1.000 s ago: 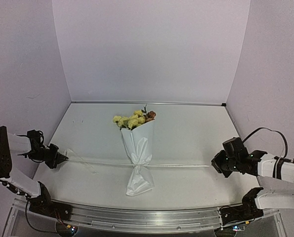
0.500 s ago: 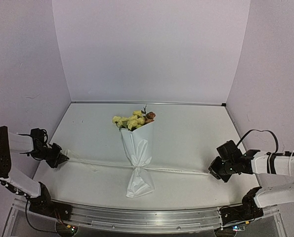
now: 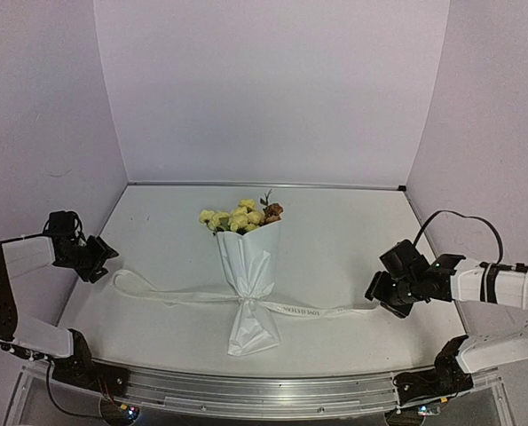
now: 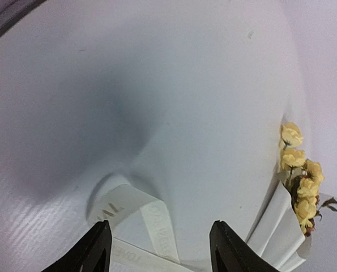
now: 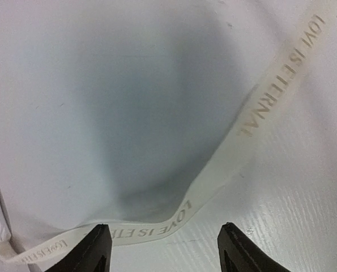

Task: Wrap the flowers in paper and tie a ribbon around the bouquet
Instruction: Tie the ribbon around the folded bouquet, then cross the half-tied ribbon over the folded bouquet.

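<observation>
- The bouquet point(image 3: 248, 266) is laid mid-worktop point(image 3: 334, 231), with blooms toward twelve o'clock and the ribbon point(image 3: 175, 295) cinched round its waist.
- The left fingers point(image 4: 97, 249) and right fingers point(image 5: 97, 249) are spread apart and empty.
- Tying is not finished: the ribbon's tails lie loose, with no bow.

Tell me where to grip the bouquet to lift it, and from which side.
Grip the bouquet at its pinched waist, where the ribbon cinches it, coming from above with the jaws closing across it left to right. It lies flat on the table, and that neck is its narrowest part; the wide cone above it would likely crush.
</observation>
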